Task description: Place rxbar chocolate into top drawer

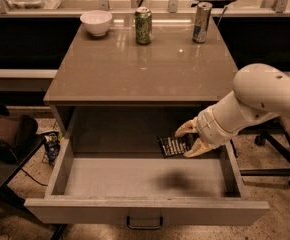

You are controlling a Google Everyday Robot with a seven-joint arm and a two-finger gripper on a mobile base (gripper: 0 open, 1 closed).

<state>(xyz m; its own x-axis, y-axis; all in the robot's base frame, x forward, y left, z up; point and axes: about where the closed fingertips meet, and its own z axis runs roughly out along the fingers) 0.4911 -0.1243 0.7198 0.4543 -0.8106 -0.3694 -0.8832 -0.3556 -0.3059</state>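
The rxbar chocolate (173,146), a flat black wrapper with white lettering, is held in my gripper (189,140) over the back right part of the open top drawer (140,179). The pale fingers (187,128) are shut on the bar's right end, and the bar hangs above the drawer floor, casting a shadow on it. My white arm reaches in from the right. The drawer is pulled fully out, with a dark loop handle (144,223) on its front panel.
On the cabinet top (135,69) stand a white bowl (96,22), a green can (143,25) and a silver-blue can (202,15) along the back. An office chair base (275,154) is at the right; a dark bag (7,134) lies at the left.
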